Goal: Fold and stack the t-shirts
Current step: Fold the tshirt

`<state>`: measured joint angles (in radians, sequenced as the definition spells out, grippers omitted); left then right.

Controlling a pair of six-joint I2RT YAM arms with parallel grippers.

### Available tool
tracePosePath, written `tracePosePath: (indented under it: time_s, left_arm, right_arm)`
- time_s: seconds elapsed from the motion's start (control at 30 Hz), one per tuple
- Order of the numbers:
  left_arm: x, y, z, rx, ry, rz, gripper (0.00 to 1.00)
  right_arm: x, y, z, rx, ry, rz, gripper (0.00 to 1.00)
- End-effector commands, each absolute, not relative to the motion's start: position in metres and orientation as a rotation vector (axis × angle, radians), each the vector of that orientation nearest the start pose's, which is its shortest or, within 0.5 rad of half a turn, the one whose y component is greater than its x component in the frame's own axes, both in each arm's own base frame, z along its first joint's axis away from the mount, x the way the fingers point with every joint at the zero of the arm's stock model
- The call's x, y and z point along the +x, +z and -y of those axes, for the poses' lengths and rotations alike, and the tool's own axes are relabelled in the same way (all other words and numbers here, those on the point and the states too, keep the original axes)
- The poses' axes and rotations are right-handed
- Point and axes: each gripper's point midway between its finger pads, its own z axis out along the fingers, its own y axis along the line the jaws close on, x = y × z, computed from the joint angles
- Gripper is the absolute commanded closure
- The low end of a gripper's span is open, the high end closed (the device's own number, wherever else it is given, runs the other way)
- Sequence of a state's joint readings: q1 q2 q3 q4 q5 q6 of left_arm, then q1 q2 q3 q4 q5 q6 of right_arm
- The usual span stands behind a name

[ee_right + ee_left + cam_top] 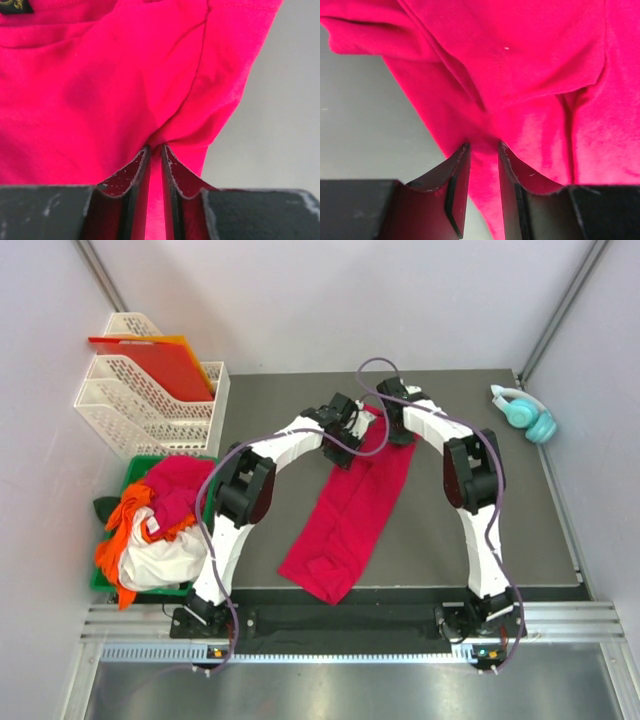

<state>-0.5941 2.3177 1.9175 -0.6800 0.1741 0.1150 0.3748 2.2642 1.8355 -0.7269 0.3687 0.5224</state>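
We're on the shirt (pixel 350 510) now. It lies as a long narrow band on the mat (pixel 480 540), running from 12 o'clock at the far middle down to 7 o'clock near the front edge. The left gripper (pixel 484 150) is part open over the red cloth, and the fabric bunches into folds just above its jaws. The right gripper (pixel 155 150) is clenched on cloth, jaws almost together with a thin fold between them, close to the shirt's edge where grey mat shows at 3 o'clock. Both grippers sit side by side at the far end of the band. The pile (pixel 160 525) of orange, white and pinkish-red shirts waits in the green bin (pixel 135 465) at 9 o'clock.

How will it handle? We reckon it is light and limp with no stiffness, so it sags and drags wherever it isn't held. Pinches close together let the end gather. We'd want holds out at two corners of an edge, spread apart, with every layer in the bite so the fold carries over flat. It looks neither fragile nor slippery, just floppy.
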Motion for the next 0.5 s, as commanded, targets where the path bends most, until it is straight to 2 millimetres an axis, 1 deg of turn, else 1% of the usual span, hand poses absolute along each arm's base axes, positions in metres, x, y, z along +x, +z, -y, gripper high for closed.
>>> tracePosePath:
  time_s: [0.0, 0.07, 0.1, 0.13, 0.17, 0.2, 0.27, 0.3, 0.33, 0.37, 0.4, 0.43, 0.47]
  left_arm:
    - [0.437, -0.008, 0.284, 0.906, -0.248, -2.615, 0.66]
    - [0.44, -0.014, 0.279, 0.881, -0.24, -2.638, 0.66]
    - [0.446, -0.012, 0.277, 0.86, -0.238, -2.636, 0.65]
    - [0.448, -0.014, 0.274, 0.846, -0.232, -2.646, 0.65]
    - [0.452, -0.015, 0.27, 0.823, -0.222, -2.651, 0.65]
    - [0.461, -0.011, 0.265, 0.79, -0.219, -2.643, 0.65]
    - [0.469, -0.015, 0.258, 0.735, -0.215, -2.66, 0.65]
    - [0.482, -0.008, 0.252, 0.694, -0.212, -2.648, 0.65]
    - [0.485, -0.016, 0.248, 0.674, -0.207, -2.667, 0.65]
    - [0.487, -0.017, 0.243, 0.643, -0.199, -2.688, 0.65]
    - [0.5, -0.01, 0.236, 0.601, -0.19, -2.672, 0.65]
    - [0.503, -0.015, 0.232, 0.583, -0.185, -2.684, 0.65]
    - [0.511, -0.013, 0.224, 0.559, -0.176, -2.677, 0.65]
  right_arm:
    - [0.506, 0.024, -0.174, 0.215, -0.098, -2.636, 0.83]
    - [0.515, 0.022, -0.183, 0.197, -0.062, -2.65, 0.82]
    - [0.517, 0.022, -0.186, 0.189, -0.053, -2.654, 0.82]
    - [0.518, 0.021, -0.187, 0.187, -0.048, -2.663, 0.81]
    - [0.525, 0.022, -0.192, 0.185, -0.021, -2.652, 0.81]
    - [0.527, 0.022, -0.195, 0.181, -0.009, -2.651, 0.8]
    - [0.534, 0.023, -0.202, 0.177, 0.039, -2.639, 0.78]
    - [0.536, 0.023, -0.203, 0.183, 0.055, -2.638, 0.77]
    - [0.539, 0.023, -0.205, 0.193, 0.076, -2.635, 0.77]
    - [0.54, 0.021, -0.207, 0.198, 0.108, -2.643, 0.76]
    - [0.541, 0.019, -0.207, 0.212, 0.126, -2.645, 0.76]
    - [0.543, 0.018, -0.209, 0.216, 0.148, -2.642, 0.75]
    - [0.544, 0.016, -0.211, 0.21, 0.163, -2.646, 0.75]
